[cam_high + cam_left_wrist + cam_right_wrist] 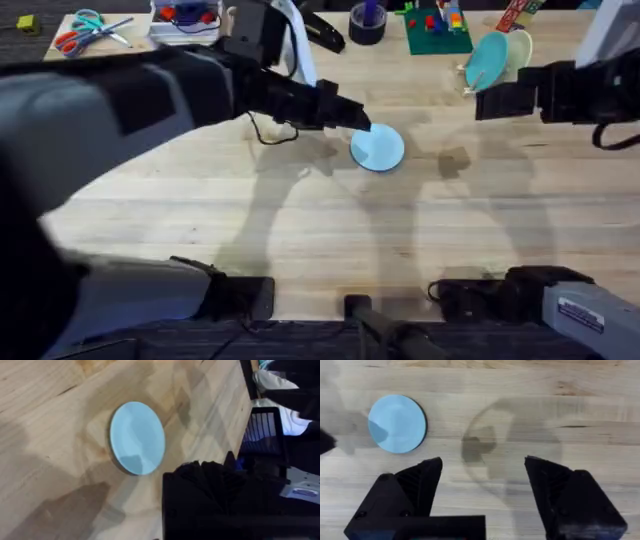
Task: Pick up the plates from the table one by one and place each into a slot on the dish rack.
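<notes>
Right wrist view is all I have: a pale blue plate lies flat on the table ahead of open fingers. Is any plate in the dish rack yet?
Observer: Yes. Overhead, the dish rack at the far right of the table holds a pale blue plate standing on edge, with a cream plate behind it.
Operator: Where is the left arm?
Observer: The left gripper hovers well above the flat plate's far-left edge. They do not touch.

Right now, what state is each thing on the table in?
Blue plate: flat on the table, untouched.
Dish rack: holds upright plates.
Left tool: well above the plate's edge, holding nothing.
Right tool: open, empty, above bare wood.
</notes>
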Controlling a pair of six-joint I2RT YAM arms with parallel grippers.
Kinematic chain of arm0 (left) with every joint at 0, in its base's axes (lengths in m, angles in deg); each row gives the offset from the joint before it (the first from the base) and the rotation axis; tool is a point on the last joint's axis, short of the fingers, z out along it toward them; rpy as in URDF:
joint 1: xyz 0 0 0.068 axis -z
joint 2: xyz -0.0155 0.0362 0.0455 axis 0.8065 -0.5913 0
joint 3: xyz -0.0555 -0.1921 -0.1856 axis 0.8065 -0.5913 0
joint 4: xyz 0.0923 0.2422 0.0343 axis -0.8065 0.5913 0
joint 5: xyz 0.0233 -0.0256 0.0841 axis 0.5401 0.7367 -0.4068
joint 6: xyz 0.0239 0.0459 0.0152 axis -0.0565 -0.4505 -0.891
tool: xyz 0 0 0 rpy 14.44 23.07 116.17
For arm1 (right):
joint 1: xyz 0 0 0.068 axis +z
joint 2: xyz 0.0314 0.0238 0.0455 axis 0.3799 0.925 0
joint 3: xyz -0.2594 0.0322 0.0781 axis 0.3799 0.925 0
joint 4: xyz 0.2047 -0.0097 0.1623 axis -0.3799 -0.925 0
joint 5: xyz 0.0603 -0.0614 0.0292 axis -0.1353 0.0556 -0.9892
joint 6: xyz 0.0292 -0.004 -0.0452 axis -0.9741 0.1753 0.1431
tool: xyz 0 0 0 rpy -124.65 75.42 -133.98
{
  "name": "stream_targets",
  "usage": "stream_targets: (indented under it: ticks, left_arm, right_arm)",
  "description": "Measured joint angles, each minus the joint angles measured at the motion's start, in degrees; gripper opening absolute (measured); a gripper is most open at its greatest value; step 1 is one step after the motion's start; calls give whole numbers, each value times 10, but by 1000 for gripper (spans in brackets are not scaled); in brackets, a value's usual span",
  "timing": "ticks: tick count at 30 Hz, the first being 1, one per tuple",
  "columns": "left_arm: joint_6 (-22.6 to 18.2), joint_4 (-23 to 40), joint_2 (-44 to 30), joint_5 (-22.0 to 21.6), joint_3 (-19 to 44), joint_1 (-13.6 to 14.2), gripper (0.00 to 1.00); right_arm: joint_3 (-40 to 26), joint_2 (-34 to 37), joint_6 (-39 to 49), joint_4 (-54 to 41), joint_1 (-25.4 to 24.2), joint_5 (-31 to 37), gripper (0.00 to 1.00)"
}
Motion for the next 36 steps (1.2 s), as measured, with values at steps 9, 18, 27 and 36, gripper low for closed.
stream_targets:
  ticks: [9, 18, 27, 36]
  left_arm:
    - [2, -27, -87, 2, -1, 16, 43]
    - [-3, -66, -125, 4, -1, 16, 42]
    - [-4, -81, -164, 4, -1, 14, 42]
    - [-5, -95, -191, 10, -1, -13, 42]
  right_arm:
    - [0, 0, 0, 0, 0, 0, 994]
    - [0, 0, 0, 0, 0, 0, 995]
    - [0, 0, 0, 0, 0, 0, 995]
    - [0, 0, 0, 0, 0, 0, 995]
